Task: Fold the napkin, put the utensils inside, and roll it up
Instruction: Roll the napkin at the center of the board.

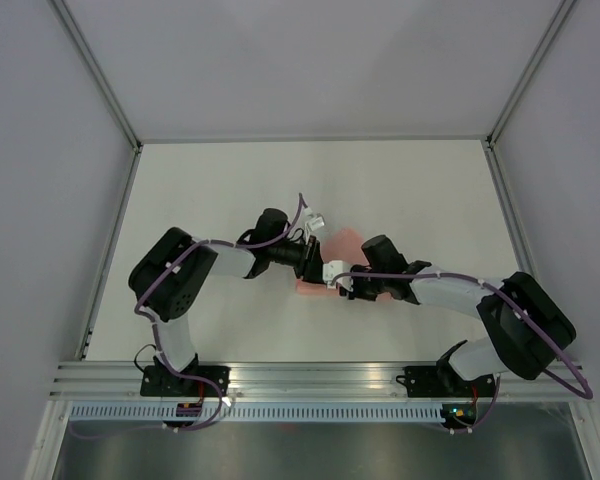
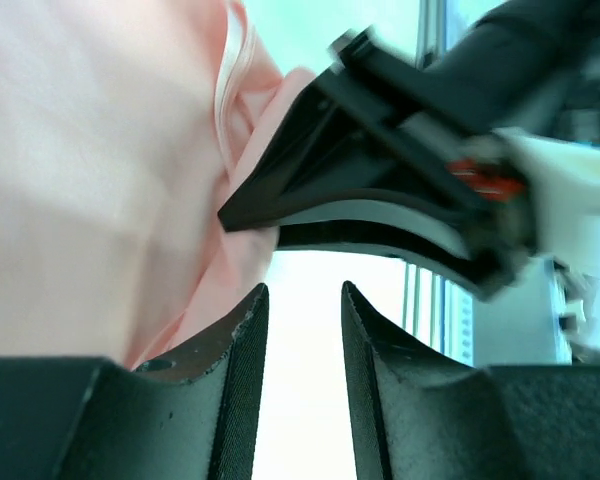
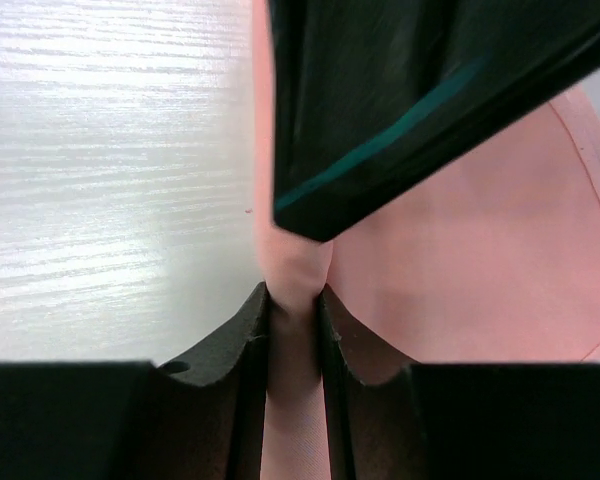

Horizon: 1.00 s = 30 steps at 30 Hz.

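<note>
Starting nearest, well short of the napkin [image 1: 345, 243], a metal rail [image 1: 310, 376] carries both arm bases. The left arm [image 1: 175, 290] rises on the napkin's near-left side and the right arm [image 1: 500, 315] on its near-right side. Both lean inward and meet over the cloth, with purple cables [image 1: 420, 275] looped along them.

The right gripper [image 3: 293, 292] reaches the napkin from its near-right side. Its jaws are pressed together on a raised fold of the pink cloth, which fills the narrow slot between the pads and runs away from them as a ridge. On one side of that ridge the napkin lies flat and wide, with a hemmed edge at its outer border. On the other side is bare white table [image 3: 110, 150].

Just beyond, over the napkin's middle, the left gripper [image 2: 305, 290] has its jaws spread apart, with only bright table surface showing between them, so it pinches nothing. The napkin bunches in soft folds just beside the outer face of one of its fingers; whether cloth and finger touch cannot be told. The right gripper's black fingers cross close in front of it, against the same folds.

Past both wrists, a corner of the napkin lies flat on the table on the far side. Beyond the napkin the table runs back to a plain grey wall [image 1: 310, 60].
</note>
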Each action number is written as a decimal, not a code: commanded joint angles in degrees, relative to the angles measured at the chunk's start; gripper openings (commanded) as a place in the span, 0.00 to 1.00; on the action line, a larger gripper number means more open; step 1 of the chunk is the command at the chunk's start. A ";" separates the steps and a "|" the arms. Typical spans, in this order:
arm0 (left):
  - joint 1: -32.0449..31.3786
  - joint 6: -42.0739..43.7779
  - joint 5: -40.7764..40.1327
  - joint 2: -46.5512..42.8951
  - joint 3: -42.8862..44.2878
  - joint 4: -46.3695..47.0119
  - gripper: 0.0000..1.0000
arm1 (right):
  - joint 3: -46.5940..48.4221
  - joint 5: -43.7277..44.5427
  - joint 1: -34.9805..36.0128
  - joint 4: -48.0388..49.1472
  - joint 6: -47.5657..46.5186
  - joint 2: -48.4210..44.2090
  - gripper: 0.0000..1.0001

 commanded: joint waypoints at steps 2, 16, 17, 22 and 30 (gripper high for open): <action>2.43 -9.38 -4.75 -9.11 -3.74 14.92 0.40 | 1.94 -0.98 -2.49 -10.86 -2.24 3.78 0.01; -0.09 2.45 -45.19 -28.90 -29.40 39.11 0.38 | 17.30 -16.97 -9.70 -33.17 -9.00 15.63 0.00; -1.77 4.66 -47.39 -30.21 -29.85 38.23 0.38 | 18.37 -18.72 -10.92 -34.67 -9.53 16.60 0.00; -12.92 15.13 -58.99 -32.06 -31.70 36.21 0.38 | 26.00 -22.34 -14.18 -44.86 -14.71 23.80 0.00; -25.24 31.65 -64.20 -25.75 -24.95 27.78 0.40 | 30.06 -21.91 -16.12 -48.74 -15.69 28.39 0.01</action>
